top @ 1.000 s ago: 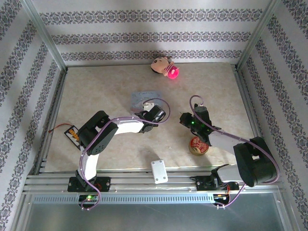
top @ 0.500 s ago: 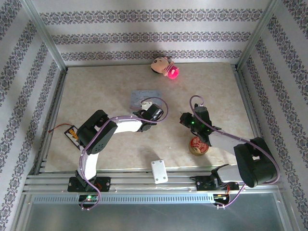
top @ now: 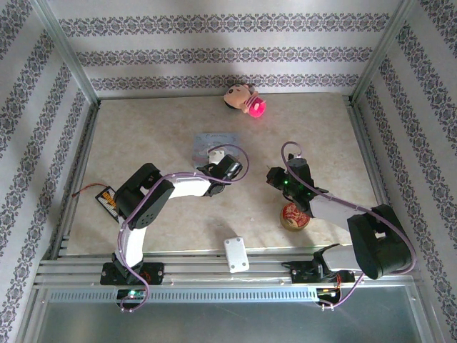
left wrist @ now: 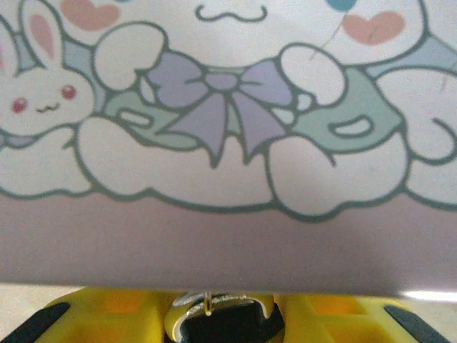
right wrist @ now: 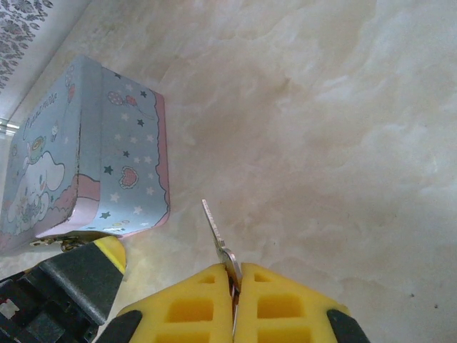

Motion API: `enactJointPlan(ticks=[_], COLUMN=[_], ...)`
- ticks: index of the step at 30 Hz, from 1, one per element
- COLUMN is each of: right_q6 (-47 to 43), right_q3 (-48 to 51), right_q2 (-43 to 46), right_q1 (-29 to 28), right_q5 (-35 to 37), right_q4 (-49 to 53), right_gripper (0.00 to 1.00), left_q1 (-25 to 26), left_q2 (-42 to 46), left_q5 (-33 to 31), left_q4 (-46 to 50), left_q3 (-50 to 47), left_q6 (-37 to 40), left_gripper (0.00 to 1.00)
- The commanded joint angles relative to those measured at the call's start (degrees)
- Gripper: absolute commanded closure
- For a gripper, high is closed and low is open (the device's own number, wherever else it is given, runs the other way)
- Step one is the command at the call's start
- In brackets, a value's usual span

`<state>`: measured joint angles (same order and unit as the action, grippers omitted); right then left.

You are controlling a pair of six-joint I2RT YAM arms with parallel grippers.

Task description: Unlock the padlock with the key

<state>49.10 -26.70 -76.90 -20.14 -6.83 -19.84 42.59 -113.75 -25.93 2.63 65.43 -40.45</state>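
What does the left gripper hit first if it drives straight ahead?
The pale-blue tin: its printed face stands right ahead of the left gripper. A small metal piece at its lower edge, between the fingers, may come first; depth is unclear.

Cursive lettering on the pale-blue tin [right wrist: 86, 157] seems too small to read.
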Motion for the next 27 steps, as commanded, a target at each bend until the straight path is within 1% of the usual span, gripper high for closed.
enactJointPlan(ticks=[1, 5, 9, 13, 18, 21, 22, 27], right_q6=[-0.30, -0.23, -0.36, -0.07, -1.06, -0.64, -0.67, -2.02], right_q3=[1.12, 1.78, 2.43, 4.06, 5.61, 6.66, 8.46, 9.79], right_q2=[0.66, 0.61, 0.19, -0.04, 0.18, -0.40, -0.96, -6.01], right_q1=[-0.68, -1.26, -2.65, -4.16, -7.28, -8.74, -9.00, -10.24], right_q5=[0.59, -0.14, -0.63, -2.84, -5.00, -6.73, -7.66, -12.96], right_q4=[0.06, -0.51, -1.56, -5.15, -8.41, -12.98, -15.11, -24.56], right_gripper=[1.00, 1.00, 1.00, 1.00, 1.00, 1.00, 1.00, 1.00], left_q1=[-0.84, -0.85, -0.79, -0.84, -0.84, -0.84, -0.92, -1.10], left_q2=[0.80, 1.49, 2.00, 2.34, 2.92, 2.42, 2.23, 2.20], left_q5=[-2.11, -0.86, 1.77, 4.00, 8.58, 12.09, 13.36, 18.03], left_q4=[-2.65, -2.33, -0.78, 5.30, 12.22, 14.71, 15.02, 16.17], left_q3=[-0.50, -0.54, 0.10, 2.29, 5.67, 7.79, 8.30, 10.15], left_q6=[1.66, 1.60, 0.24, -2.76, -7.74, -10.38, -11.23, -14.21], left_gripper=[0.68, 0.78, 0.79, 0.82, 0.82, 0.82, 0.82, 0.83])
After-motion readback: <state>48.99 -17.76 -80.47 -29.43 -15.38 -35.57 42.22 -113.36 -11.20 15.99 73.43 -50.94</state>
